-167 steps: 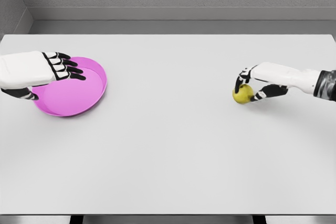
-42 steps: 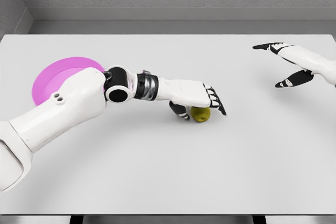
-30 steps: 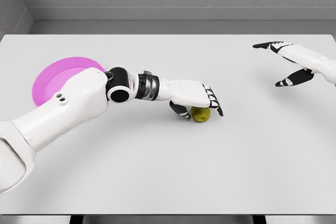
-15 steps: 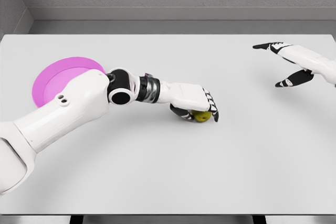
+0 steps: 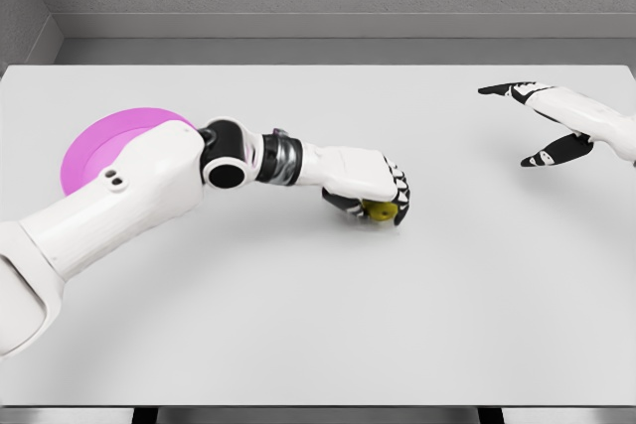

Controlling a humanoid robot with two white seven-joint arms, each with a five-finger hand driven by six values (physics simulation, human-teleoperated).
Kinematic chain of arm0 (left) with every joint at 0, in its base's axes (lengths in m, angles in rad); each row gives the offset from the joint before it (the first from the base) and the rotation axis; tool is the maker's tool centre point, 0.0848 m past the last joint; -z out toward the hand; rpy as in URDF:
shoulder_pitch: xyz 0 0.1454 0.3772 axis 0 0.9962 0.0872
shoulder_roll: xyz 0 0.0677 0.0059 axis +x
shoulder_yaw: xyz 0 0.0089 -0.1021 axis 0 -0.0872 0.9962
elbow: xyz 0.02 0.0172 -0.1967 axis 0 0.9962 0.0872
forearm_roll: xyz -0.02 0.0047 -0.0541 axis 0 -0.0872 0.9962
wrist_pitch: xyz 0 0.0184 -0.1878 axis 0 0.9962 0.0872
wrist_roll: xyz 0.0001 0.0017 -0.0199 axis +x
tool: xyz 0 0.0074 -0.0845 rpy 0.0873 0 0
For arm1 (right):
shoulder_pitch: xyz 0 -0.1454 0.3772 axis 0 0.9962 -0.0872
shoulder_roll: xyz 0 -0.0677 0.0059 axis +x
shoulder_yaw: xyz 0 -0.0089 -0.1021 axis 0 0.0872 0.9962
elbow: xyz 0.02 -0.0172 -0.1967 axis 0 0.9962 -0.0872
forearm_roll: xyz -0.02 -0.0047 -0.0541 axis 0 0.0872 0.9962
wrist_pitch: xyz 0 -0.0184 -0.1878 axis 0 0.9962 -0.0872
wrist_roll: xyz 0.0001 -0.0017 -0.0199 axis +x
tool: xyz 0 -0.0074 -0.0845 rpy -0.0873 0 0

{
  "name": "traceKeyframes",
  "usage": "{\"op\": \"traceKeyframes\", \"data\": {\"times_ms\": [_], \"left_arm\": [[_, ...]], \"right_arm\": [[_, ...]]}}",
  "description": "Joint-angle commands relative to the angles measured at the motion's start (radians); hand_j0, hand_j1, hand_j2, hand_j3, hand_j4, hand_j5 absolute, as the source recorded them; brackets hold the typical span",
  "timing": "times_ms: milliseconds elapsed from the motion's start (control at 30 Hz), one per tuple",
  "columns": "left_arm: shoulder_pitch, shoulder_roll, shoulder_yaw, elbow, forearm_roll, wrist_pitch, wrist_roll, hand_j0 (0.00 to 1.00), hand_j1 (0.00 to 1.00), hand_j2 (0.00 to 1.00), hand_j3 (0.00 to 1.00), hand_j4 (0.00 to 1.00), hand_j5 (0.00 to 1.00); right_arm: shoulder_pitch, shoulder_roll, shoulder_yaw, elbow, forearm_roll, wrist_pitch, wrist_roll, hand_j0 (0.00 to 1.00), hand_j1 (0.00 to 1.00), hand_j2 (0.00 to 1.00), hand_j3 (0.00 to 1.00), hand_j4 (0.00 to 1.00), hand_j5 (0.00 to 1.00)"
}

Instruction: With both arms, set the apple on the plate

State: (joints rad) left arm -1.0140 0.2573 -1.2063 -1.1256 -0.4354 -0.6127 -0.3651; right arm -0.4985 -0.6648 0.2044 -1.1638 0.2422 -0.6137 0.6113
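A small yellow-green apple [image 5: 379, 211] sits near the middle of the white table [image 5: 318, 325]. My left hand [image 5: 376, 203] reaches across from the left and its fingers are curled over and around the apple, which shows only partly beneath them. The pink plate [image 5: 94, 144] lies at the far left, partly hidden behind my left upper arm. My right hand [image 5: 535, 123] hovers at the far right with fingers spread, holding nothing.
A grey wall runs along the back of the table. The table's front edge lies near the bottom of the view.
My left fingers have curled down around the apple, which earlier lay under a flatter hand. Long before, the right hand held the apple at the right. The right hand is still.
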Motion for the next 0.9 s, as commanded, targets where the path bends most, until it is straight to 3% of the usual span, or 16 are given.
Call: {"op": "traceKeyframes", "data": {"times_ms": [0,133,300,400,533,733,833,867], "left_arm": [[0.000,0.016,0.004,-0.003,0.038,0.002,0.002,0.50,0.50,0.50,0.50,0.50,0.50],[-0.017,0.109,0.057,-0.003,0.083,0.002,0.005,0.49,0.49,0.49,0.49,0.49,0.49],[-0.008,0.355,0.226,0.007,0.119,0.002,0.005,0.49,0.49,0.49,0.49,0.49,0.49],[0.000,0.482,0.260,0.015,0.119,0.002,0.006,0.49,0.49,0.49,0.49,0.49,0.49],[0.020,0.519,0.261,0.101,0.113,0.002,0.006,0.49,0.49,0.49,0.49,0.49,0.49],[0.043,0.520,0.258,0.101,0.113,0.002,0.005,0.50,0.50,0.50,0.50,0.50,0.50],[0.044,0.520,0.258,0.106,0.118,0.002,0.006,0.58,0.58,0.58,0.58,0.58,0.58],[0.044,0.519,0.258,0.107,0.121,0.002,0.008,0.72,0.72,0.72,0.72,0.72,0.72]], "right_arm": [[0.000,-0.001,0.000,-0.001,-0.008,0.003,0.000,1.00,1.00,1.00,1.00,1.00,1.00],[0.000,0.001,0.001,-0.001,-0.008,0.003,0.000,1.00,1.00,1.00,1.00,1.00,1.00],[-0.003,0.001,0.001,-0.001,-0.006,0.003,0.000,1.00,1.00,1.00,1.00,1.00,1.00],[0.000,0.001,0.001,-0.001,-0.008,0.003,0.000,1.00,1.00,1.00,1.00,1.00,1.00],[-0.005,0.001,0.001,-0.001,-0.008,0.003,0.000,1.00,1.00,1.00,1.00,1.00,1.00],[-0.003,0.001,0.003,-0.002,-0.008,0.003,0.000,1.00,1.00,1.00,1.00,1.00,1.00],[-0.003,0.001,0.003,-0.002,-0.006,0.003,0.000,1.00,1.00,1.00,1.00,1.00,1.00],[-0.002,0.001,0.004,-0.002,-0.006,0.003,0.000,1.00,1.00,1.00,1.00,1.00,1.00]]}}
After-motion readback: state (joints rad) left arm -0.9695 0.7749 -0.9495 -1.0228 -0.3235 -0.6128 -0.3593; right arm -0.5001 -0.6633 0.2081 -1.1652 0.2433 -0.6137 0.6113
